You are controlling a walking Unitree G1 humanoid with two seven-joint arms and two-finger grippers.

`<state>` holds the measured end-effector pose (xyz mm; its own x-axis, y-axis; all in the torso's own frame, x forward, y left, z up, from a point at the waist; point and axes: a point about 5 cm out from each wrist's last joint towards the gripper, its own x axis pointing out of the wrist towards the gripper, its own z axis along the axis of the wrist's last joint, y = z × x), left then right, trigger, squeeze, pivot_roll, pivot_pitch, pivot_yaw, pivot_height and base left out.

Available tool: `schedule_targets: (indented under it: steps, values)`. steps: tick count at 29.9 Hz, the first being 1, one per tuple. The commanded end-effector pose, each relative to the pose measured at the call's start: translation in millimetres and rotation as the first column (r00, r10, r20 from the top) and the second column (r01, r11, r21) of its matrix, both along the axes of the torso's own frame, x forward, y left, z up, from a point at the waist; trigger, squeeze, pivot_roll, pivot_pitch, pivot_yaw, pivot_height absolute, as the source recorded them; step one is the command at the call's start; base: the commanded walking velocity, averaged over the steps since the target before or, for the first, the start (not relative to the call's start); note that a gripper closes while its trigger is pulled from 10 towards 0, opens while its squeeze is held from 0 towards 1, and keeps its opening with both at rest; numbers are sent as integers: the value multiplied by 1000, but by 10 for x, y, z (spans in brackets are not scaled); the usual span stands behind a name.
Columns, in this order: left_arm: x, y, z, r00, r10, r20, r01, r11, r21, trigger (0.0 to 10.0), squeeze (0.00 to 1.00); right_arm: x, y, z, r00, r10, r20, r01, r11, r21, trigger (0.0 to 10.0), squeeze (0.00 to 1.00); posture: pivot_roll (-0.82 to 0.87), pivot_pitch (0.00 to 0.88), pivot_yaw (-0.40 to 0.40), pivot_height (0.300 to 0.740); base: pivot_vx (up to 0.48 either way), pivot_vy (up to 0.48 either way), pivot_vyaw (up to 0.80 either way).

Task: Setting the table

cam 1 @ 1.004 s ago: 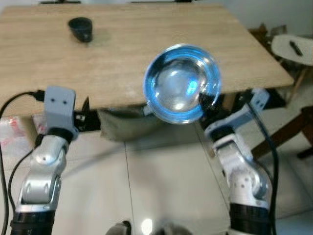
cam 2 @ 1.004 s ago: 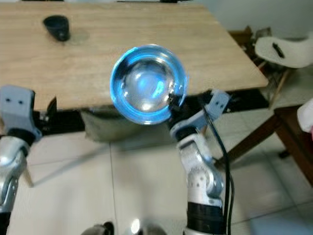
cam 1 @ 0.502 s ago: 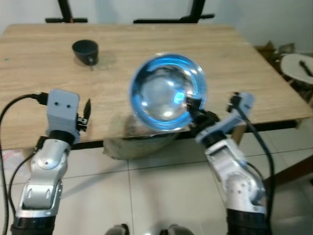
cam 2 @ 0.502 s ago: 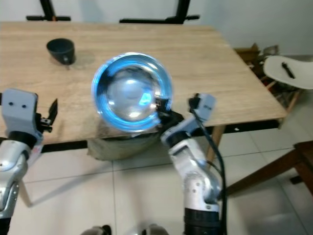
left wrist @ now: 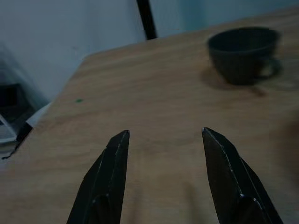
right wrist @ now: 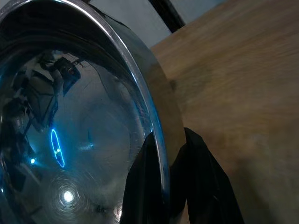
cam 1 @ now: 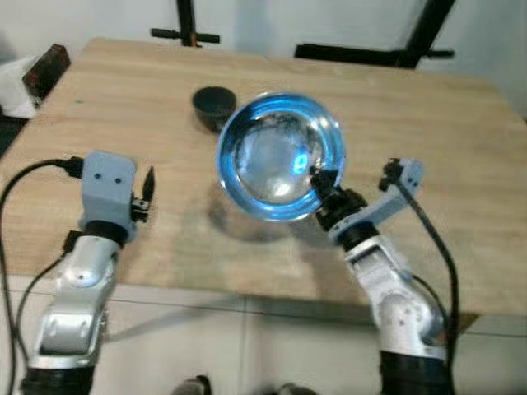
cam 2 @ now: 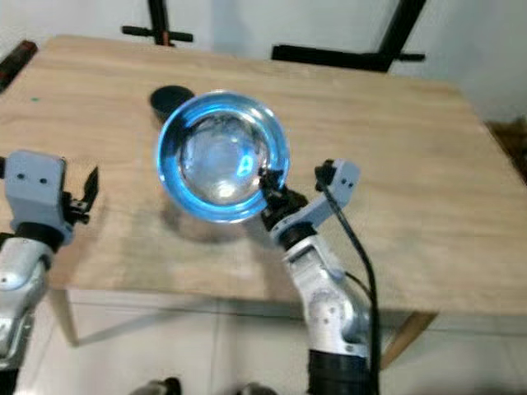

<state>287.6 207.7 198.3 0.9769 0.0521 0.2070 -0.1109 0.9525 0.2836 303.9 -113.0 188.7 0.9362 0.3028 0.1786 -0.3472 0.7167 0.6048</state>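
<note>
The robot has stepped in, so the table now lies under both arms; the right gripper pinches the rim of the steel bowl, held above the wood at the cup's four o'clock, ready to set down; the left gripper hovers open.

The bowl is shiny silver metal, its rim and inner wall lit bright blue, with a pale mirror-like middle; the right gripper pinching its rim has black fingers. The table is light tan wood with fine straight grain, and the cup on it is dark grey. The left gripper has black fingers too, on a silver arm with a pale grey-blue wrist block and a black cable
</note>
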Motion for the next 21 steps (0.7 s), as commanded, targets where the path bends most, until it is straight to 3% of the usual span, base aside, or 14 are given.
schedule_targets:
  steps: [1, 5, 7, 10, 11, 13, 16, 19, 21]
  values:
    - [-4, -52, -38, 1000, -18, -14, 18, 1000, -6, 10000, 482, -5, -120, -15, 999, -51, -5, 51, 999, 6, 10000, 0, -69, 96, 21, 740, 416, 0, 0]
    - [-11, -71, -37, 999, -38, -18, 38, 999, 1, 10000, 451, 8, -161, -35, 996, -89, -24, 89, 996, -1, 10000, 0, -69, 96, 21, 740, 89, 0, 0]
    - [-44, -118, 0, 993, -117, -16, 118, 993, 17, 10000, 439, 37, -237, -64, 988, -149, -48, 147, 988, -39, 10000, 0, -70, 99, 19, 740, 0, 0, 0]
    - [-58, -137, 19, 989, -149, -14, 150, 988, 27, 10000, 443, 45, -262, -71, 985, -166, -54, 163, 985, -53, 10000, 0, -70, 99, 19, 740, 0, 0, 0]
    - [-119, -177, 94, 961, -274, -41, 276, 961, 31, 10000, 455, 57, -371, -103, 979, -186, -83, 168, 969, -182, 10000, 0, -67, 100, 18, 740, 0, 0, 0]
    - [-176, -190, 151, 929, -364, -70, 367, 930, 35, 10000, 455, 28, -442, -101, 986, -145, -84, 118, 956, -270, 10000, 0, -67, 100, 18, 740, 0, 0, 0]
    - [-200, -168, 193, 915, -396, -85, 401, 915, 54, 10000, 447, -46, -478, -93, 993, -64, -100, 29, 947, -319, 10000, 0, -69, 102, 16, 740, 0, 0, 0]
    - [-200, -156, 223, 910, -406, -83, 411, 910, 55, 10000, 447, -80, -550, -122, 988, -59, -145, -2, 922, -387, 10000, 0, -69, 102, 16, 740, 0, 0, 0]
    - [-201, -162, 239, 904, -419, -84, 424, 904, 52, 10000, 447, -78, -575, -107, 988, -47, -150, -14, 924, -382, 10000, 0, -77, 106, 12, 740, 0, 0, 0]
